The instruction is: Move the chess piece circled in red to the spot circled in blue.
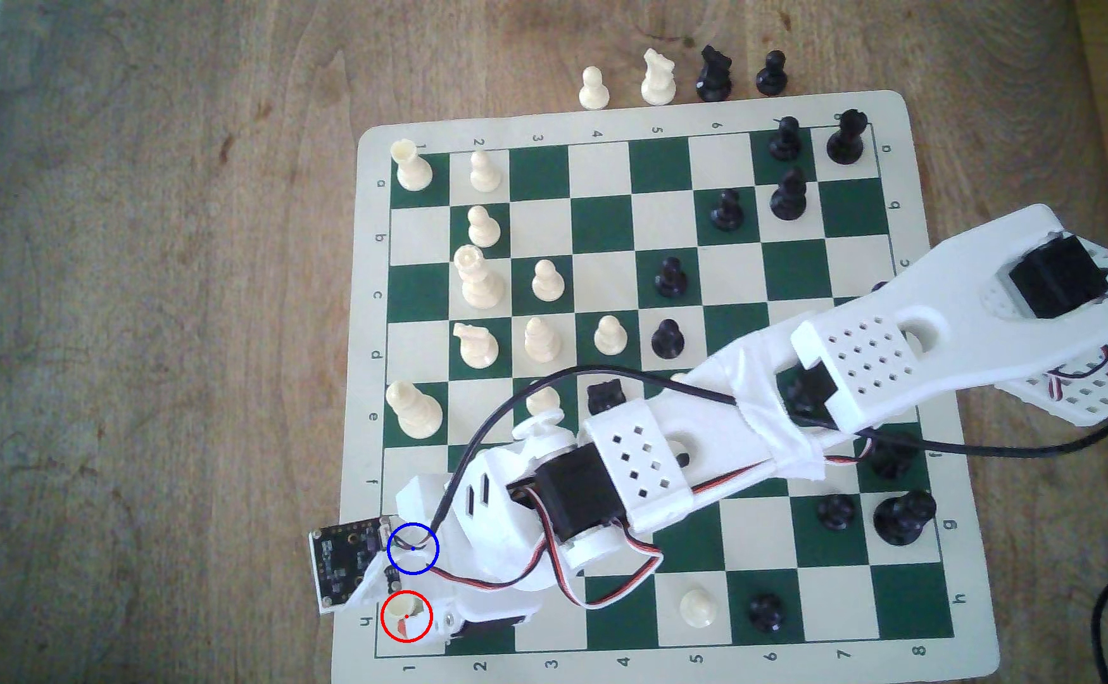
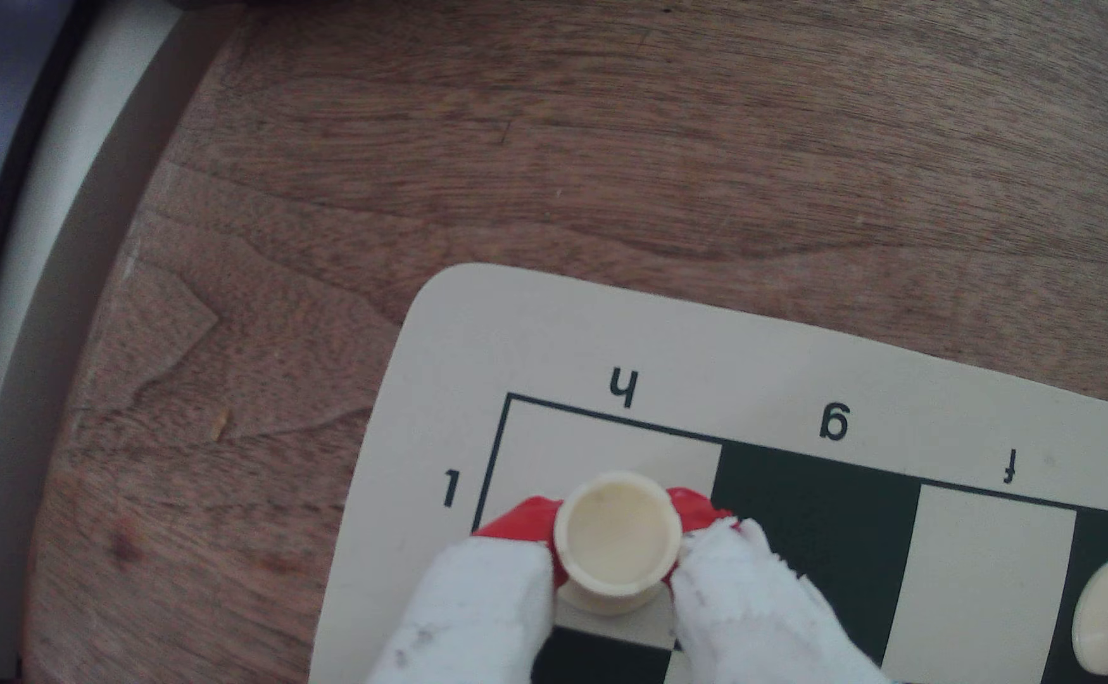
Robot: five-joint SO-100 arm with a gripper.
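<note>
**Wrist view: rook pinched on the corner square, lift coming up**

Wrist view puts you right over the small cream-white plastic rook (image 2: 617,536), its hollow top facing the lens, standing on the cream corner square by the h and 1 labels. Your white-wrapped, red-tipped gripper (image 2: 617,549) has a finger pressed against each side of the tower, so it looks clamped on the rook, base apparently on the green-and-cream vinyl chess mat (image 2: 538,329).

Go straight up, I'd say, until the flared base clears the mat, then shift one square over to the dark green square ringed in blue (image 1: 413,548), just beside the red-circled one (image 1: 406,616). Set it down level before you release.

Watch out: from the exterior view the white arm and its small camera board (image 1: 343,559) cover most of that target square, and wires cross the blue ring. The base has not left the mat yet.
</note>
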